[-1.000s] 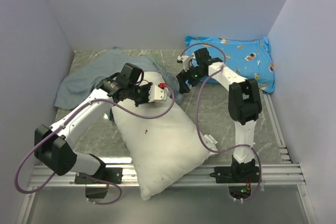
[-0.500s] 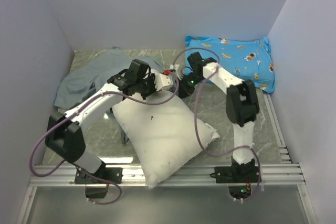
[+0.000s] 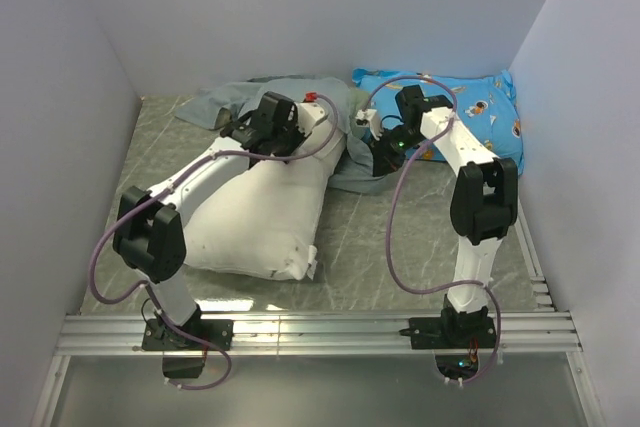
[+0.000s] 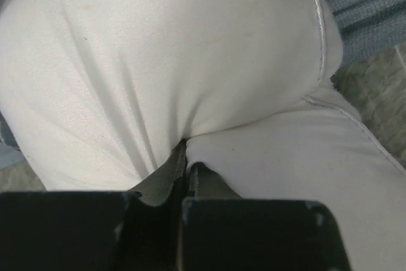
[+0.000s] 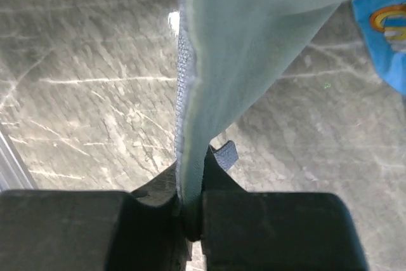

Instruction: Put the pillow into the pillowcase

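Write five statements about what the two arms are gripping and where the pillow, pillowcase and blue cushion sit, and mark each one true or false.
1. The left gripper is shut on a pinch of the pillow. True.
2. The right gripper is open and holds nothing. False: its jaws are shut on an edge of the pillowcase.
3. The blue cartoon-print cushion lies at the far right, against the walls. True.
4. The pillow is wholly inside the pillowcase. False: most of it shows bare white in the top view.
5. The pillow hangs over the near rail. False: it lies on the table, short of the rail.
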You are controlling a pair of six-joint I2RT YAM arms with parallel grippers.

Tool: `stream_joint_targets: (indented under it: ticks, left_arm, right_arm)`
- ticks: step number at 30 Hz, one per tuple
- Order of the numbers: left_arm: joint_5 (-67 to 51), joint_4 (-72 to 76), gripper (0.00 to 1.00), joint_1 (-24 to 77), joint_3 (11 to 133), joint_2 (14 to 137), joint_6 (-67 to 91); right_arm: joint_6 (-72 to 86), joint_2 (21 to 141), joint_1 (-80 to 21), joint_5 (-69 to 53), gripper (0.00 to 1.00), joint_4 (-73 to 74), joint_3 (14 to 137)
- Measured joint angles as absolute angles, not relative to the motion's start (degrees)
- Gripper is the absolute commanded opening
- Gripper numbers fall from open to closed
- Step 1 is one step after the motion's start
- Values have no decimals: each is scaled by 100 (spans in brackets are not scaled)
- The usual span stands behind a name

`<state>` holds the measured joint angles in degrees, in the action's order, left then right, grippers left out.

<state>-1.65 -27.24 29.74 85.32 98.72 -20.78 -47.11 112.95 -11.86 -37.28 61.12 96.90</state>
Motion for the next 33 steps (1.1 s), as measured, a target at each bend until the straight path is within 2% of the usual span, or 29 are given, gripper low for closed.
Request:
stream_joint_targets:
  ticks: [5,10,12,13,15,16,19,20,22,23,26,29,30,33]
  left_arm:
    - [-23,-2967,0,3114,8739,10014,-1153]
    - [-250,-3133,0,2759,8744,10003,180]
    - [-268,-3133,0,2578,8709,9942,596]
    - [-252,-3157,0,2493,8698,9887,788]
    - [-145,-3249,0,2368,8698,9780,1157]
    - [-78,-3288,0,2335,8698,9727,1310]
    - [349,-3415,0,2434,8707,9682,1848]
    - [628,-3468,0,2554,8729,9719,2099]
    - [1076,-3621,0,2860,8868,9887,2532]
    - [1216,-3717,0,3022,9021,10038,2757]
    - [1356,-3765,1,3363,9491,10567,3361]
    - [1341,-3667,14,3559,9996,11074,3861]
    - [1341,-3610,15,3610,10134,11177,3970]
    - [1347,-3361,18,3695,10224,11229,4195]
  right_arm:
    - [-4600,11365,-1282,-3848,15,6453,10125]
    - [-4427,11360,-1586,-3909,15,6519,10237]
    - [-4318,11378,-1846,-3911,18,6514,10366]
    - [-4241,11406,-2001,-3918,22,6508,10466]
    - [-4088,11485,-2270,-3933,41,6493,10720]
    - [-3992,11557,-2401,-3948,42,6469,10886]
    - [-3741,11677,-2622,-3964,57,6392,11205]
    - [-3660,11671,-2589,-3944,63,6388,11218]
    - [-3511,11625,-2366,-3868,64,6381,11214]
    - [-3422,11590,-2156,-3813,69,6388,11212]
    - [-3192,11349,-1271,-3522,70,6394,11207]
    - [-2910,10958,-464,-3251,72,6414,11148]
    - [-2783,10757,-268,-3199,81,6438,11063]
    - [-2366,10047,-176,-3280,82,6497,10608]
